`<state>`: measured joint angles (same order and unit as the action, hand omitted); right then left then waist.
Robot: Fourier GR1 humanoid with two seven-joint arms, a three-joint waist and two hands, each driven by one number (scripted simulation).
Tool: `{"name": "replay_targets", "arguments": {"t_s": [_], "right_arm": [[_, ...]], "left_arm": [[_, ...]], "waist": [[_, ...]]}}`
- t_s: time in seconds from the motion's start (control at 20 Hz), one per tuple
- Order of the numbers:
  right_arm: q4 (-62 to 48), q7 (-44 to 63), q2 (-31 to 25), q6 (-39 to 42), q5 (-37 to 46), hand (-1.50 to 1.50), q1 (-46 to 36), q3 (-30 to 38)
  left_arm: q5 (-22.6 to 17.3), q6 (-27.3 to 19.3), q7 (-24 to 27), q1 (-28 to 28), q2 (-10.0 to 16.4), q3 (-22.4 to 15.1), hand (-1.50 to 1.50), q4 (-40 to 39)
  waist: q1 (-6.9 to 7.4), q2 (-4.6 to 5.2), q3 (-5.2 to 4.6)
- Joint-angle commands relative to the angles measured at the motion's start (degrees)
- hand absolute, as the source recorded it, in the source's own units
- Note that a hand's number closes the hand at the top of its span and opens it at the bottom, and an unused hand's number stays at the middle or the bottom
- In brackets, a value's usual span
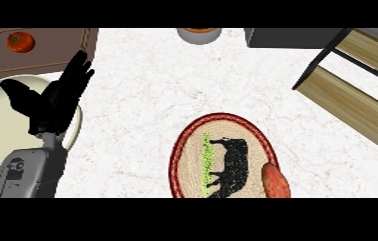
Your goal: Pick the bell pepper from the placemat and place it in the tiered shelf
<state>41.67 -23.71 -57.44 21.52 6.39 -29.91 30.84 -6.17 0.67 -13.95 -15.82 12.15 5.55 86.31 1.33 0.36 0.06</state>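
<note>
An oval woven placemat (221, 157) with a red rim and a black cow picture lies at the lower middle of the counter. An orange-red elongated vegetable (275, 181), which may be the bell pepper, rests on the mat's lower right rim and is cut off by the view's edge. The tiered shelf (347, 92), made of wooden boards in a black frame, stands at the right. My left hand (55, 100) shows at the far left, open with fingers pointing up, far from the mat. My right hand does not show.
A tomato (20, 41) sits on a brown board (52, 55) at the upper left. A cream plate (15, 130) lies partly under my left hand. A grey cup (199, 35) stands at the top edge, with a dark box (288, 37) beside the shelf.
</note>
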Motion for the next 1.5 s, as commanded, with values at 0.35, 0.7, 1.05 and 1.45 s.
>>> {"name": "replay_targets", "arguments": {"t_s": [0.35,0.7,1.05,1.45], "right_arm": [[-18.9,-7.3,-7.8,4.7,0.2,-1.5,-11.2,1.4],[-26.0,-4.6,-16.6,22.0,-0.6,-1.5,-9.4,1.4],[-27.8,-8.4,-19.7,27.4,-3.7,-1.5,-5.6,4.2],[-22.7,-14.4,-18.8,31.6,-5.5,-1.5,-1.0,4.2]], "left_arm": [[1.5,-0.8,0.7,0.5,-1.4,-1.1,0.0,1.5],[1.1,-0.4,0.0,-1.3,-1.1,-0.9,0.0,0.2],[0.1,-0.1,0.9,0.2,-1.4,0.1,0.0,-0.7],[0.3,-0.6,1.1,1.7,-1.6,0.3,0.0,0.0]], "waist": [[0.37,0.1,0.07],[0.65,0.53,0.26],[-0.7,0.5,0.63],[-2.36,-0.11,0.81]]}}
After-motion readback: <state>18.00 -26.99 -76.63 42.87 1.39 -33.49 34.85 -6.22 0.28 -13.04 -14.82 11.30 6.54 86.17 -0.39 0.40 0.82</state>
